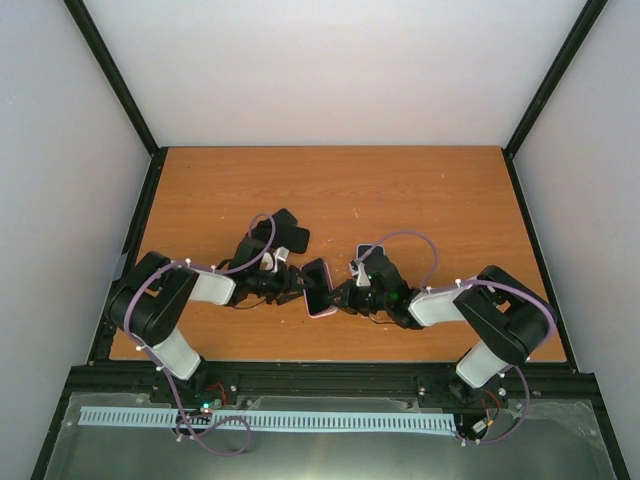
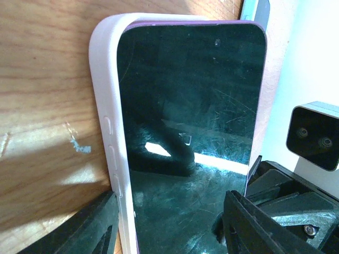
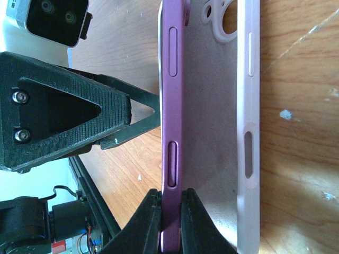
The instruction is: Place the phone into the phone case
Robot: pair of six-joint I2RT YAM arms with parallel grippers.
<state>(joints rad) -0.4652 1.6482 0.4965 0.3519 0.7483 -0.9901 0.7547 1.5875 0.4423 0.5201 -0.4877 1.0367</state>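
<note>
The purple phone (image 1: 318,285), dark screen up, sits partly in the pale pink case (image 1: 323,313) at the table's middle front. In the left wrist view the case wall (image 2: 103,106) wraps the phone's (image 2: 190,106) left edge. My left gripper (image 2: 169,227) spans both, one finger against the case's outer wall. In the right wrist view the phone's buttoned edge (image 3: 172,106) stands lifted away from the case's far wall (image 3: 249,106), with bare case lining between. My right gripper (image 3: 171,211) is shut on that lifted edge. The two grippers (image 1: 298,284) (image 1: 342,297) meet at the phone.
The orange wooden table (image 1: 400,190) stretches behind the arms. A black frame rail (image 1: 330,375) runs along its near edge and black posts stand at the back corners. The left gripper's finger (image 3: 69,100) lies close beside the phone's screen side.
</note>
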